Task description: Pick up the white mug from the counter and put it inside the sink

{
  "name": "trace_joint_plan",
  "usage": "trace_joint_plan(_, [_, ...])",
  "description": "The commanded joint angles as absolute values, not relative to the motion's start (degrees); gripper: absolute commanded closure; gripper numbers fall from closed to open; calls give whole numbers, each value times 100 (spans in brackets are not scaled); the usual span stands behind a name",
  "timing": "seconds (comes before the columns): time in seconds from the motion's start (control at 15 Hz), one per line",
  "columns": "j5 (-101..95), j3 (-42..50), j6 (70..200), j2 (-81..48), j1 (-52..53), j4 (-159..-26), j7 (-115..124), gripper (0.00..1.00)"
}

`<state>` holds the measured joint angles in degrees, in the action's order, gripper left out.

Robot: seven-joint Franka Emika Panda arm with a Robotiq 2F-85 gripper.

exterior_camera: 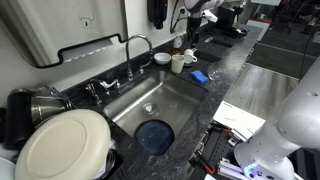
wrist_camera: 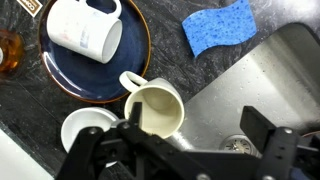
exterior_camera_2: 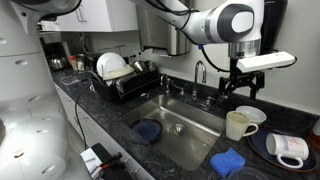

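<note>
While the jaws hang apart w/ nothing clamped, the white mug [wrist_camera: 156,110] stands upright on the surface [wrist_camera: 168,45] below them, under the gap, not touching, just beside the sink [wrist_camera: 255,80] edge. Long axis vertical, mouth up twd the jaws; handle pts away from the sink.
</note>
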<state>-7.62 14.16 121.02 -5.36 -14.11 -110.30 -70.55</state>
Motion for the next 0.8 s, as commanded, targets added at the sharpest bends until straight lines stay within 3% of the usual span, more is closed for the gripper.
trace_joint_plan(0.0, [-765, 1367, 12086, -539, -1459, -11015, -7054, 0])
trace_joint_plan(0.73, [-885, 1258, 11391, -698, -1410, -10821, -7708, 0])
